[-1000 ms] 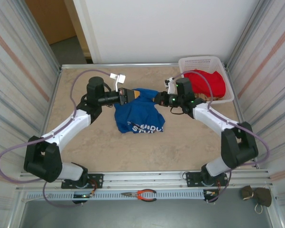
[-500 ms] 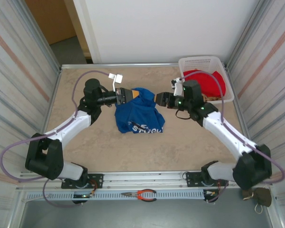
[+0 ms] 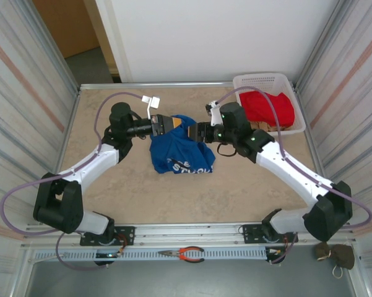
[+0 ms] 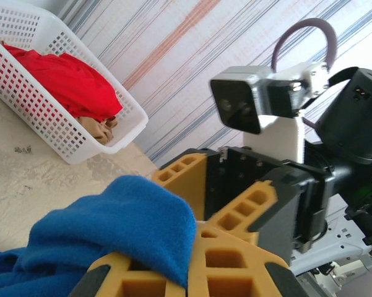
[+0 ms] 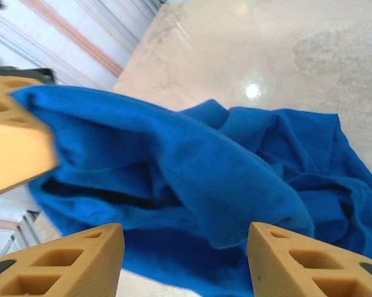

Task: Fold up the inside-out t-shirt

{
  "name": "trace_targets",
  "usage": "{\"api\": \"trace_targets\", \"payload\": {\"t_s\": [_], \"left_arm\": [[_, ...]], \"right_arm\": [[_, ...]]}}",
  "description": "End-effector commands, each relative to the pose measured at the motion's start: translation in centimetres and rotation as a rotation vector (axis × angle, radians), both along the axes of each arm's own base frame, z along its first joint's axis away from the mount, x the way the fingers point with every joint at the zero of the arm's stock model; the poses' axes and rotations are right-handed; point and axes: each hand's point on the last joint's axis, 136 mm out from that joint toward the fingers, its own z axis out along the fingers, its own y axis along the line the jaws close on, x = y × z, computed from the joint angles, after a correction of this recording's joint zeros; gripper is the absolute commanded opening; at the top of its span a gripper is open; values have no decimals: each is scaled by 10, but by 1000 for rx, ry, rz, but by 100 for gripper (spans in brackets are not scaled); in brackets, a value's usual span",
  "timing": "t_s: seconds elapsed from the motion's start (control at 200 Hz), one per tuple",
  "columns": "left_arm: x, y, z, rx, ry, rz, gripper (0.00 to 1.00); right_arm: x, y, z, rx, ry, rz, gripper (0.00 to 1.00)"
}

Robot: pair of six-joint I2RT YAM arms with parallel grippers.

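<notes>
The table point(image 3: 124, 185) was a pale, marbled slab, with the left arm point(image 3: 93, 162) and the right arm point(image 3: 291, 170) reaching in from its near corners to meet over the middle of its far half. Between them lay the inside-out t-shirt point(image 3: 181, 150), royal blue and bunched, near the table's middle and a little toward the far side. Its long axis ran from far to near. The far end was lifted off the table, and the near end, bearing the white lettering point(image 3: 190, 167), pointed toward the arm bases and rested on the surface.

At the far right corner stood a white basket point(image 3: 260, 78), holding a red garment point(image 3: 271, 106) with a tan cloth point(image 4: 99, 129) tucked beneath it.

The left gripper point(image 3: 172, 124) was clamped on the shirt's raised far-left edge, and the left wrist view showed blue cloth pinched between its yellow fingers point(image 4: 232, 263). The right gripper point(image 3: 200, 132) sat at the shirt's far-right edge with its fingers point(image 5: 80, 260) well apart. A blue fold lay just ahead of the gap, and I could not tell whether they touched it.

A pair of red-handled pliers point(image 3: 182, 253) lay on the rail in front of the bases.
</notes>
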Motion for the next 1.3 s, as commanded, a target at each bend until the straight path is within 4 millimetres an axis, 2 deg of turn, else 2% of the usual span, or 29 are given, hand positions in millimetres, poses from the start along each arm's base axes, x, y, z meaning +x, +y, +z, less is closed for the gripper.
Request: {"api": "trace_targets", "payload": {"t_s": [0.0,0.045,0.11,0.215,0.291,0.431,0.596,0.626,0.711,0.746,0.787,0.917,1.032,1.177,1.298], "left_arm": [[-2,3,10,-13,-28,-10,0],[-3,2,11,-15,-27,-14,0],[-4,3,11,-19,-26,-14,0],[-4,3,9,-23,-22,-15,0],[-2,2,5,-21,-8,-10,0],[13,7,-9,-1,39,42,0],[49,22,-30,16,112,143,1],[56,25,-33,15,125,158,9],[73,31,-38,10,153,183,43],[77,34,-39,8,164,190,50],[79,35,-39,7,166,195,54],[69,42,-40,32,157,246,62],[47,44,-43,97,122,305,65],[17,25,-51,257,48,323,65],[11,11,-64,421,-26,344,66]], "right_arm": [[17,-1,-1,-39,-38,-40,54],[23,1,-3,-37,-33,-47,52],[30,0,-6,-35,-25,-65,44],[37,-3,-2,-2,-17,-76,16],[36,-8,5,20,-21,-69,0],[19,-13,26,65,-27,-19,0],[-18,-8,61,164,-54,107,0],[-23,-7,68,191,-61,132,0],[-31,-4,83,257,-81,175,0],[-31,-4,85,273,-81,180,0],[-30,-5,88,286,-83,181,0],[-20,-8,87,311,-69,172,0],[-16,-10,81,310,-55,166,0],[-15,-14,72,309,-36,150,0],[-16,-16,68,308,-28,135,0]]}}
